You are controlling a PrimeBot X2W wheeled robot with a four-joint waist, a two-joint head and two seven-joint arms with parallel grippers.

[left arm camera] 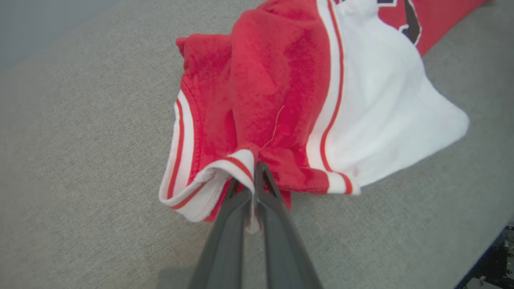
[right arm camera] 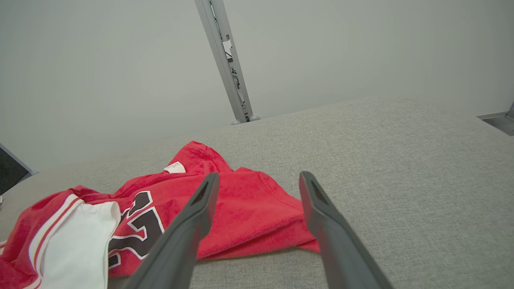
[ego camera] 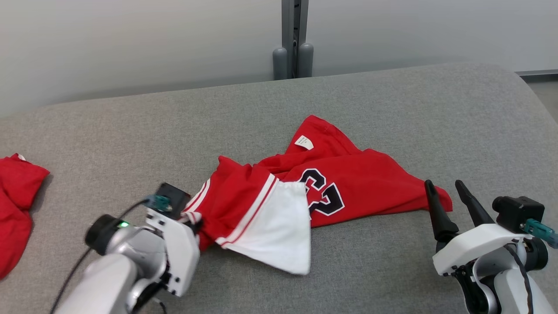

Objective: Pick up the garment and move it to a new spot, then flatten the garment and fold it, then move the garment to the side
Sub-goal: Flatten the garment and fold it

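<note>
Pinching the garment (left arm camera: 281,80) by its striped hem, the left gripper (left arm camera: 253,170) kept both fingers pressed together on the trim. Its pale forearm (ego camera: 113,270) reached in from the lower left of the head view, angled toward the cloth. The garment, red with a white panel and a dark number, lay crumpled at the middle of the gray pad (ego camera: 392,109). The right gripper (ego camera: 444,185) stood spread and empty, fingers pointing up, tips just beside the garment's right corner. Another red cloth (ego camera: 17,196) lay far left.

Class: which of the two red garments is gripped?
The numbered jersey, its striped edge pinched by the left gripper; the other garment at far left lies untouched.
</note>
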